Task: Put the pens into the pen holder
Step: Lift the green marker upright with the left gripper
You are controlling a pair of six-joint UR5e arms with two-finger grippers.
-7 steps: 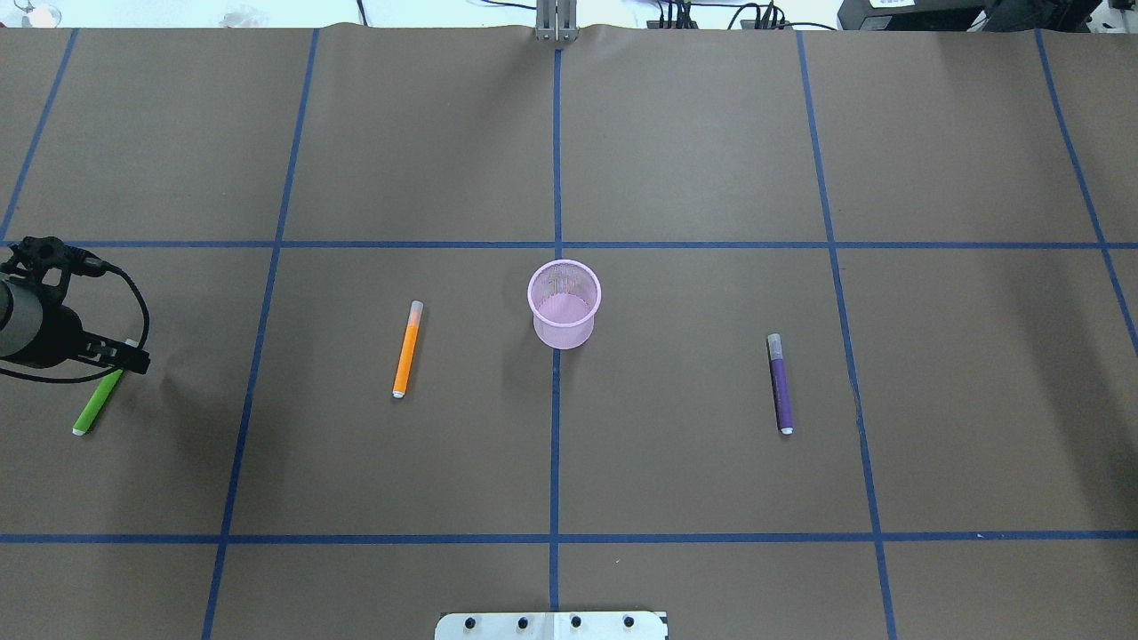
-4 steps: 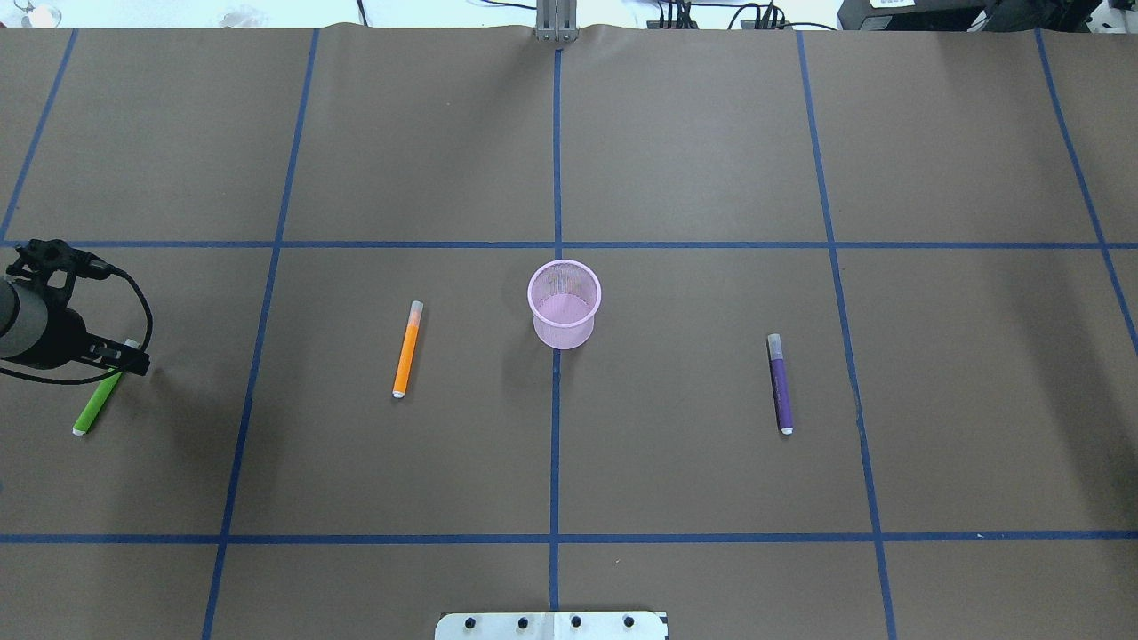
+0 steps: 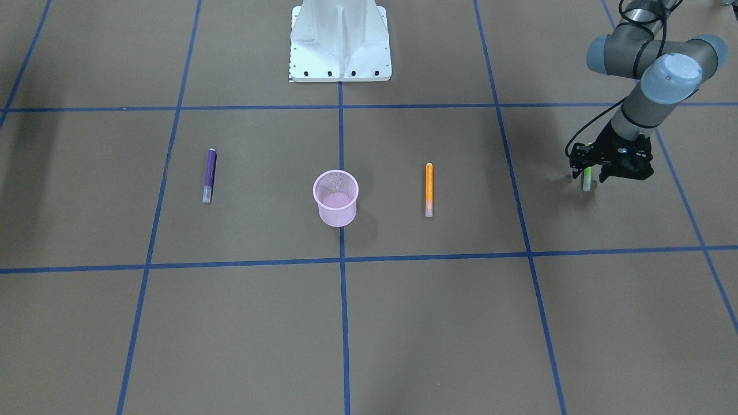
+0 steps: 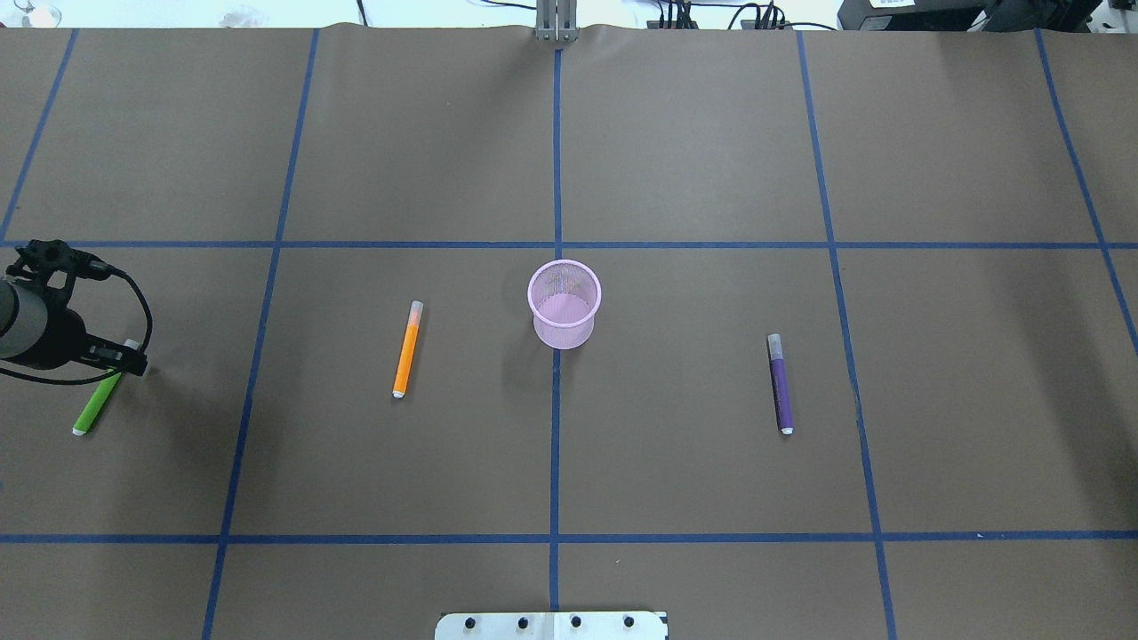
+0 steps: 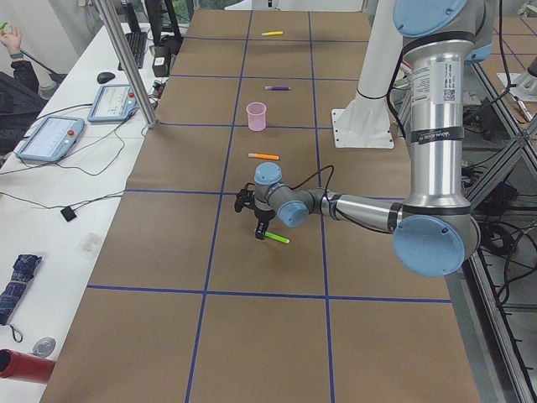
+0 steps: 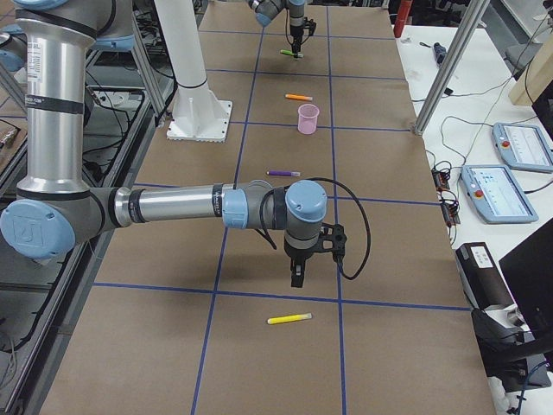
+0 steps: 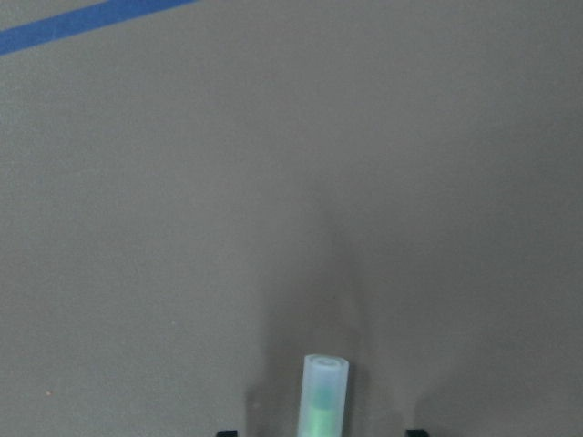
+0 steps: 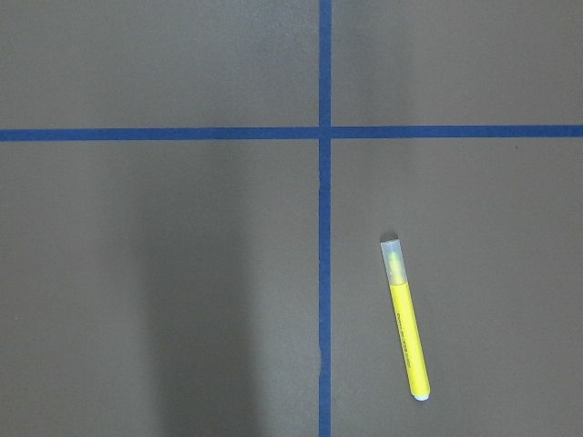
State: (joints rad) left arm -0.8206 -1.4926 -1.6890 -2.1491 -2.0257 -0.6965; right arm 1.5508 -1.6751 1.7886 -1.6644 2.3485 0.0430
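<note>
Jaws of the left gripper [image 3: 588, 174] stand wide astride the cap end of the green pen [image 4: 92, 411], which lies flat on the tabletop [image 4: 693, 160]. The orange pen [image 4: 405, 351] and purple pen [image 4: 781, 391] lie on either side of the pen holder [image 4: 563, 334], apart from it. The right gripper [image 6: 297, 278] hangs near a yellow pen [image 8: 405, 319]; its jaws stand wide open.

Blue tape lines [image 4: 685, 244] across brown paper table cover [image 4: 427, 142]
</note>
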